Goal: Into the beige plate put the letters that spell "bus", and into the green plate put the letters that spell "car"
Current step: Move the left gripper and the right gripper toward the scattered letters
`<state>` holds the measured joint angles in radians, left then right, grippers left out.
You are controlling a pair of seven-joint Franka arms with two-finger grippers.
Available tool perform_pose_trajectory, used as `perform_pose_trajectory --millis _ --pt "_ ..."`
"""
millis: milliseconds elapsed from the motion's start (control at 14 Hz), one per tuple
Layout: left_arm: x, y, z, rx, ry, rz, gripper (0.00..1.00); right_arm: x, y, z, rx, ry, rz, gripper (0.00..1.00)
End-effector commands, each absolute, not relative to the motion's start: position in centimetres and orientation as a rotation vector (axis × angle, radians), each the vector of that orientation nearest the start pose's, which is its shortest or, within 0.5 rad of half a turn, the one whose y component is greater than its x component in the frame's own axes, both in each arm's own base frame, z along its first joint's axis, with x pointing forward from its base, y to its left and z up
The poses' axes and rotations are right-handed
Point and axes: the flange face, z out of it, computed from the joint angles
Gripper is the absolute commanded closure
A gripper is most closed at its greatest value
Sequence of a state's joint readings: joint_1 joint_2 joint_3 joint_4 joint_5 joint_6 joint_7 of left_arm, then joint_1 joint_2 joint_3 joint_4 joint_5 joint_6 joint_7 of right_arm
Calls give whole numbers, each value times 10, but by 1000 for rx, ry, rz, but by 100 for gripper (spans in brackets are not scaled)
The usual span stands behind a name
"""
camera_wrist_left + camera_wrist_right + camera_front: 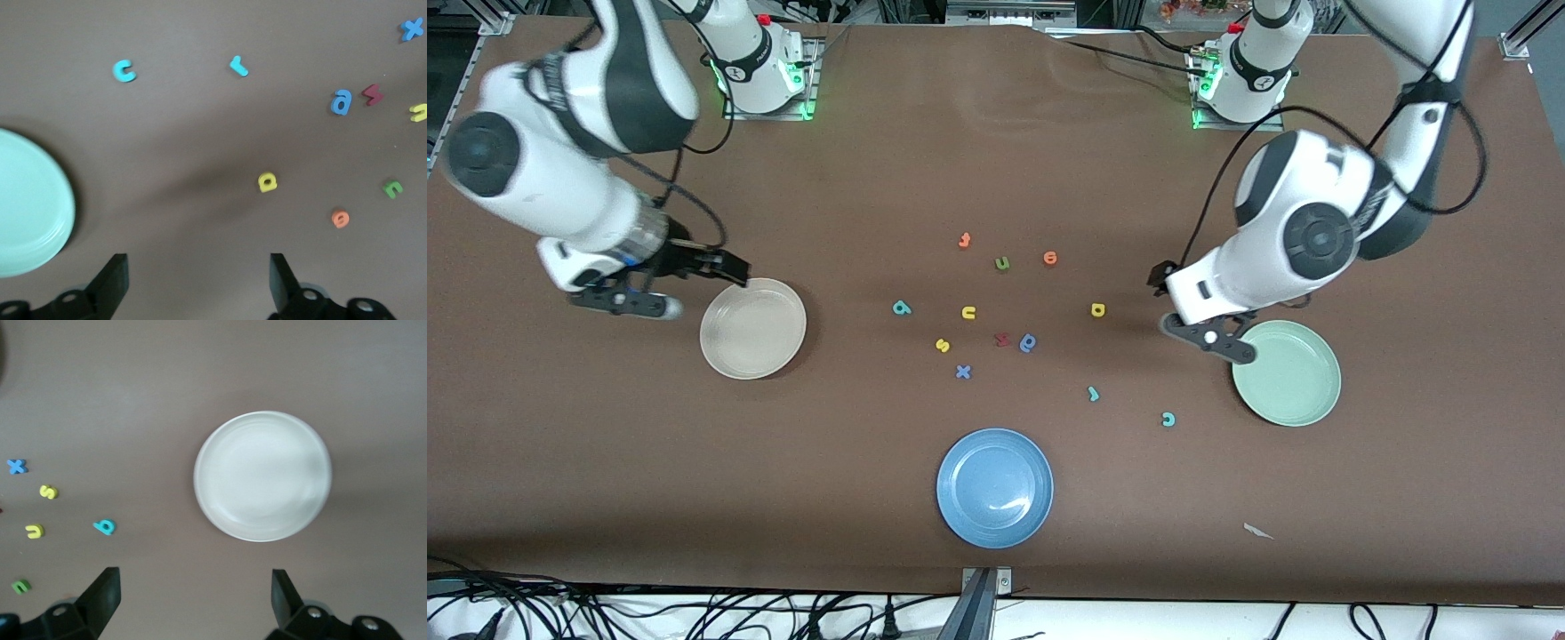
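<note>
Left wrist view shows the yellow "a" [267, 181] lying flat on the brown worktop [200, 133], just ahead of the left tool [199, 273], whose two fingers stand apart with nothing between them. The letter looks like thin, light foam: it should squash a little under pressure, weigh next to nothing, and want a low pinch across its outer edges, fingertips almost brushing the worktop. Too hard a squeeze may flip it or make it cling to one finger on release.

Ahead of that tool and farther out lie the teal "c" [124, 71] and the thin teal "r" [239, 65], near each other; the "r" is the slimmest and probably hardest to catch. The green plate [27, 200] sits beside this tool, empty, so no "car" letter is in it yet.

The right tool [197, 597] hangs with its fingers apart and empty, the beige plate [263, 476] just ahead of it, also empty. Off to one side of that tool lie the teal "b" [105, 527], yellow "u" [35, 531] and yellow "s" [48, 492], close together.

Among them are stray letters to avoid: a green "u" [393, 189], an orange round letter [340, 218], a blue round letter [341, 102] and a blue "x" [412, 28]. A blue plate [994, 487] lies well apart from both tools.
</note>
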<state>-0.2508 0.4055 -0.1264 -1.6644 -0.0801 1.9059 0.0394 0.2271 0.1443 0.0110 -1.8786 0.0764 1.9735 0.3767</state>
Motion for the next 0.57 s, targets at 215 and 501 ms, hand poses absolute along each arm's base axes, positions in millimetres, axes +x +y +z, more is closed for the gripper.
perform_pose_trajectory --millis 215,501 --pt "569 -279 268 -3210 383 197 33 563 253 326 -3057 396 50 0" --pt "526 -292 215 -3244 423 46 31 551 294 263 -3074 382 54 0"
